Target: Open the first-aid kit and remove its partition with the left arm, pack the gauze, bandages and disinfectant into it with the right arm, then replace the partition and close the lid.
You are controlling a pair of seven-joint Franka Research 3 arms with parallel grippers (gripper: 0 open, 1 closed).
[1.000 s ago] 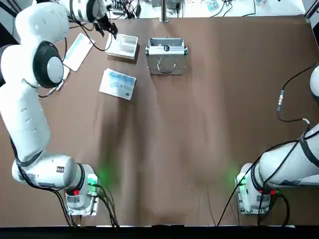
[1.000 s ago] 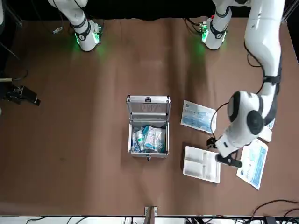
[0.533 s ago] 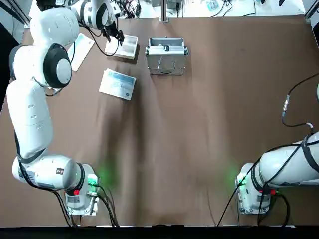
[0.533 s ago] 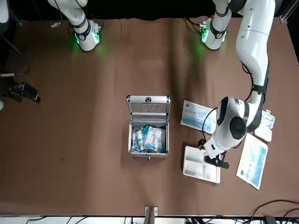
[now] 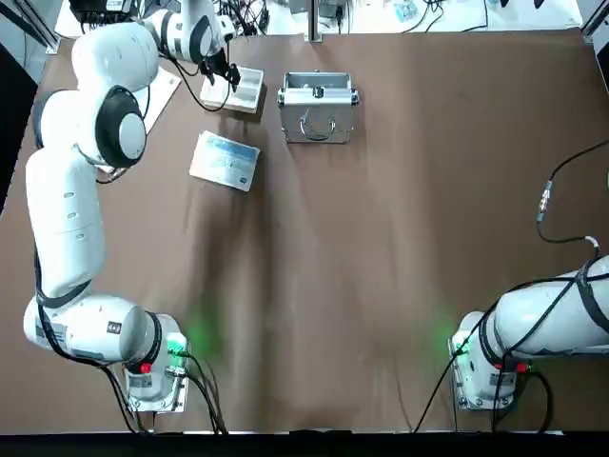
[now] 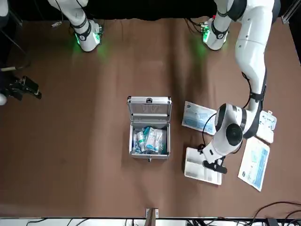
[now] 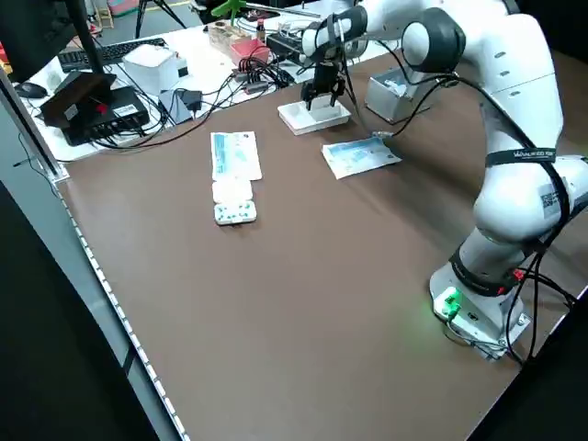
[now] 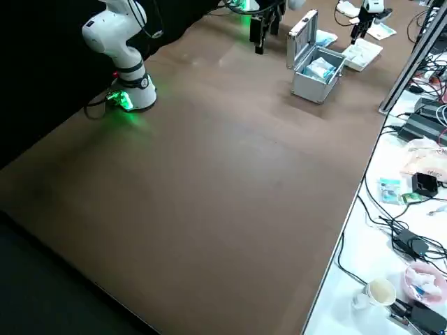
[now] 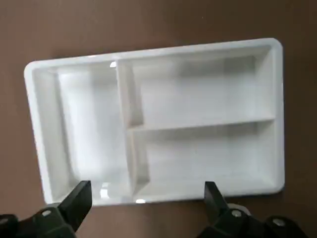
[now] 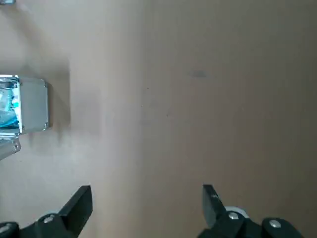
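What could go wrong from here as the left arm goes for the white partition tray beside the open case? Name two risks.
1. The left end effector is open at one long edge of the partition; shutting on the thin rim may tip it.
2. Supplies already fill the first-aid kit, so the partition might not seat flat and the lid might jam.

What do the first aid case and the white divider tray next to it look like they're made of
The case: likely aluminium-look metal, with silvery ribbed panels and bright shiny corner trim. The partition: probably moulded plastic, white and semi-glossy, with rounded corners, soft highlights and thin walls forming three compartments. The left end effector hovers open above its edge.
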